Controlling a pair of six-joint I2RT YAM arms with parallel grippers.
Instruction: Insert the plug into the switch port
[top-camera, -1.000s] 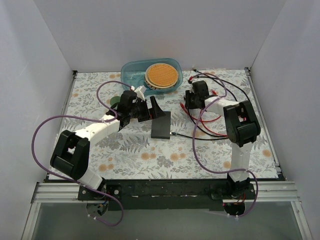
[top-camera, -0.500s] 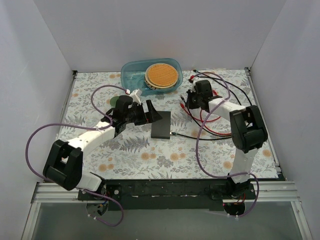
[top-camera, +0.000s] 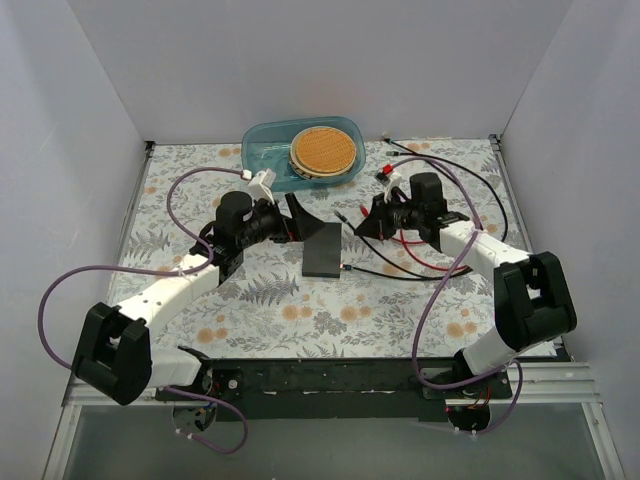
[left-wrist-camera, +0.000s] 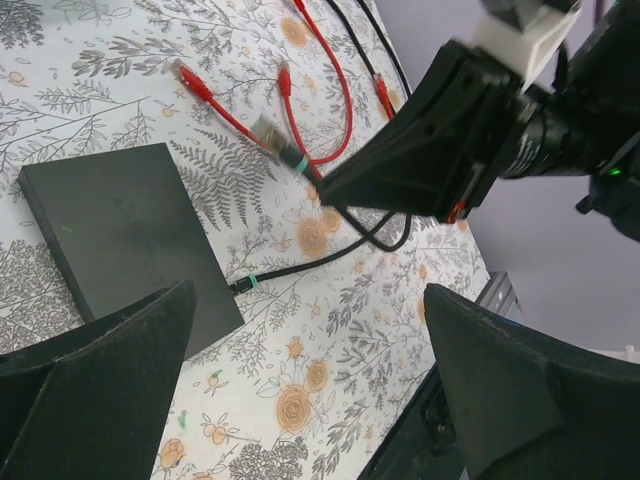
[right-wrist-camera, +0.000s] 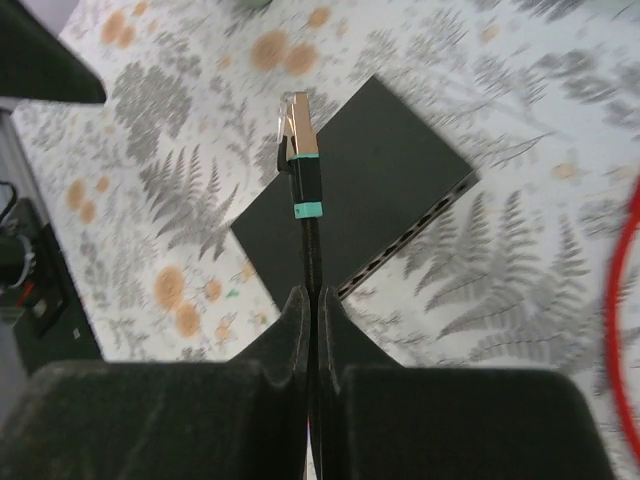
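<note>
Matte-black flat switch (right-wrist-camera: 355, 190); plug (right-wrist-camera: 300, 125) pinched in R end effector (right-wrist-camera: 310, 300), L end effector (left-wrist-camera: 308, 290) spread

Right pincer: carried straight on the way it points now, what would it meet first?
The right pincer, shut on the black cable, leads with its plug. The plug would likely land on top of the switch rather than at its ports, though its height above is unclear.

Switch (top-camera: 323, 248) port edge too small, top cam

Blue tub (top-camera: 258, 145) holds an orange disc (top-camera: 323, 150).
</note>
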